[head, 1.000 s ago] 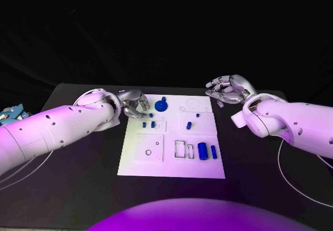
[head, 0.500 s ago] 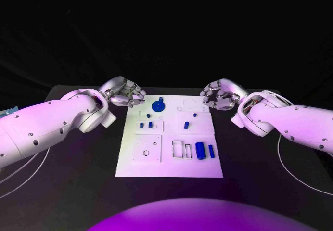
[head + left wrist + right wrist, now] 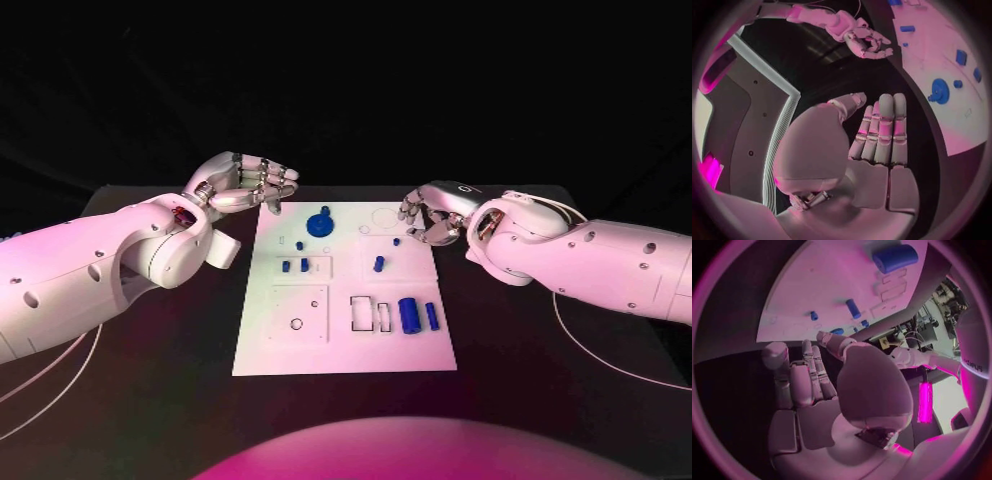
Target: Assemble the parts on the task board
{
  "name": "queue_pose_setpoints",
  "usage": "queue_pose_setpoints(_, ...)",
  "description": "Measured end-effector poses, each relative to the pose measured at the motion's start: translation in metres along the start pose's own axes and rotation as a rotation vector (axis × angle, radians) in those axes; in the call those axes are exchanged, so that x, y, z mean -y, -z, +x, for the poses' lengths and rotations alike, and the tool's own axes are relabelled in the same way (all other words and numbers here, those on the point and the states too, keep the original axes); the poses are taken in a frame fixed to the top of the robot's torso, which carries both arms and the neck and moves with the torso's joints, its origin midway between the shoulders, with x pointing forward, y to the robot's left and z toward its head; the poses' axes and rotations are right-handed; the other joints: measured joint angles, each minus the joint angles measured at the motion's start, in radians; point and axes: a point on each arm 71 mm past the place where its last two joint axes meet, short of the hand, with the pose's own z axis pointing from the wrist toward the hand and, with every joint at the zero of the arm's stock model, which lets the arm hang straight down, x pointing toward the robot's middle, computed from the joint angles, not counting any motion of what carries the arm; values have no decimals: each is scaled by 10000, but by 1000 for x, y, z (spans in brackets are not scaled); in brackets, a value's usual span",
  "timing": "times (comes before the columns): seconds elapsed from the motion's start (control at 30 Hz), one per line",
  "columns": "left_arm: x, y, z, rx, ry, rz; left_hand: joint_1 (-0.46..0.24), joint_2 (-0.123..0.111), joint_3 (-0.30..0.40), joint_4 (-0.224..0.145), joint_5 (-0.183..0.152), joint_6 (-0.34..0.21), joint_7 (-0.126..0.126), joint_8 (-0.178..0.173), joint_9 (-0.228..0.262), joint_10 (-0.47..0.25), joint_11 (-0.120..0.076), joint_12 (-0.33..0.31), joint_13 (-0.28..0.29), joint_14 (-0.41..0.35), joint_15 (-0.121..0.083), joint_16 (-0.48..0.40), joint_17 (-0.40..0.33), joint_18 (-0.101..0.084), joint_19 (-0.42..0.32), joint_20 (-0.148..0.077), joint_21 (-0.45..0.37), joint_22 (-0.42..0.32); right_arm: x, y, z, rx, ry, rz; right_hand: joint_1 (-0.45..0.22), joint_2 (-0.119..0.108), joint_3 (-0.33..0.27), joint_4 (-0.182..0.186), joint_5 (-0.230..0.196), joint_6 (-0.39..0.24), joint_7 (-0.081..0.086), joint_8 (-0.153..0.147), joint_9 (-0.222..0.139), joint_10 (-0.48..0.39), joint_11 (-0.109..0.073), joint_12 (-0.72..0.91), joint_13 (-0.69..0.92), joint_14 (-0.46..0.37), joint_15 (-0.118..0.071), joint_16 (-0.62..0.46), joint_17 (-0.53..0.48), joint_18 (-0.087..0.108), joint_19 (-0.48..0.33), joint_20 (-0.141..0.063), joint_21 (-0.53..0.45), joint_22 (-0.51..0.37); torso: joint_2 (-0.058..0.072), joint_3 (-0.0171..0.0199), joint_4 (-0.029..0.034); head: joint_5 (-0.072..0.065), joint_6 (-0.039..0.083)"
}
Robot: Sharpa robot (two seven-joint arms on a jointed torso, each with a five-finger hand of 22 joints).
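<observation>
Left hand and right hand flank the task board, both empty, fingers loosely apart; approach a blue part squarely before pinching.

Dim room, dark backdrop, fisheye-warped wrist views

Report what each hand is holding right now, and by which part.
Nothing is held. The left hand hovers off the white task board's far left corner, the right hand at its far right edge; both palms show bare in the wrist views.
</observation>
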Motion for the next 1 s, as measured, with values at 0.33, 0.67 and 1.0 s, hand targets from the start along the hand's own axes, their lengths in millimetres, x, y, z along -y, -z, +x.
queue_pose_setpoints(0.33, 8, 3, 7, 165, 1533, 623, -10, 10, -44, -43, 0, 68, -62, 53, 24, 140, -102, 230, 103, 39, -38, -39, 0, 1, 0, 0, 0, 0, -8, -11, 8, -327, 806, 130, -80, -79, -33, -32, 71, -16, 16, -95, -60, 58, -7, -76, -117, 0, -1, 0, 84, 0, 177, -6, 209, 170, -1, -7, 20, -37, 43)
queue_pose_setpoints(0.67, 10, 5, 8, 260, 2011, 803, -10, 10, -115, -53, 0, 68, -62, 53, 24, 140, -102, 287, 129, 39, -37, -39, 0, -1, 1, 0, 0, -9, -14, -15, 21, -653, 905, 138, -119, -118, -33, -32, 27, -41, 40, -95, -69, 20, 31, -123, -150, 0, -1, 49, 139, 1, 212, 30, 248, 231, 4, -12, 20, -22, 57)
queue_pose_setpoints(1.0, 11, 5, 9, 227, 2205, 872, -10, 10, -144, -82, 0, 30, -24, 53, 13, 98, -66, 326, 129, 38, -36, -78, -8, -1, 1, 0, 1, -8, -13, -16, 31, -871, 906, 218, -119, -118, -5, -60, 27, -5, 75, -95, -69, 96, 28, -121, -178, 0, -1, 89, 209, -115, 248, 66, 363, 318, 6, 2, 20, 10, 41)
